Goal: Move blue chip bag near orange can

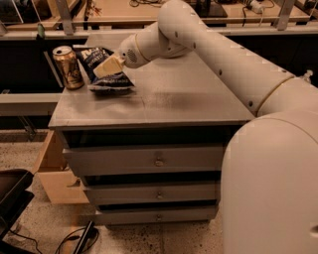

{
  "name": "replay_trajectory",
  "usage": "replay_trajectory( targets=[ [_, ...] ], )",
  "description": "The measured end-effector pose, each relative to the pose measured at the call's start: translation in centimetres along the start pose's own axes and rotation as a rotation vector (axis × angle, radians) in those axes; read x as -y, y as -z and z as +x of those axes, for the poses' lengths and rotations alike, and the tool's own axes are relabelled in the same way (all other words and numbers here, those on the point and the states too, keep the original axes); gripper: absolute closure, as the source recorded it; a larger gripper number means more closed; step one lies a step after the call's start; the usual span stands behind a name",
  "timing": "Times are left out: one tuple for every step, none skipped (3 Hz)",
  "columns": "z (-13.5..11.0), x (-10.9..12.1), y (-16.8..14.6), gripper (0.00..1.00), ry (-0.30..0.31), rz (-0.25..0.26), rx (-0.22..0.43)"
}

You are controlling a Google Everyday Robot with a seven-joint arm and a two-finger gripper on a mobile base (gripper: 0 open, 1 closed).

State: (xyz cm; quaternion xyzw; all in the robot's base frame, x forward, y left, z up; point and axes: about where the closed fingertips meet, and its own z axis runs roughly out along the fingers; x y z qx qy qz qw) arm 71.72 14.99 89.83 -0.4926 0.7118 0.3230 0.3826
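The blue chip bag (110,79) lies crumpled on the grey cabinet top (169,101) at its far left, just right of the orange can (68,67). The can stands upright at the far left corner, a small gap from the bag. My gripper (106,67) reaches in from the right and sits on the middle of the bag, its pale fingers open at the foil. The bag rests on the cabinet top under the gripper.
The grey cabinet has three closed drawers (159,161) at the front. A wooden drawer unit (52,168) stands open on the floor to the left. A dark object (12,191) and cables (74,240) lie at the bottom left. A workbench (124,10) runs behind.
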Motion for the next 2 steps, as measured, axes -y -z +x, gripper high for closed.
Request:
replay_trajectory(
  targets=[
    [0.03, -0.12, -0.26, 0.0, 0.0, -0.004, -0.001],
    [0.04, -0.13, -0.28, 0.0, 0.0, -0.004, -0.001]
  ],
)
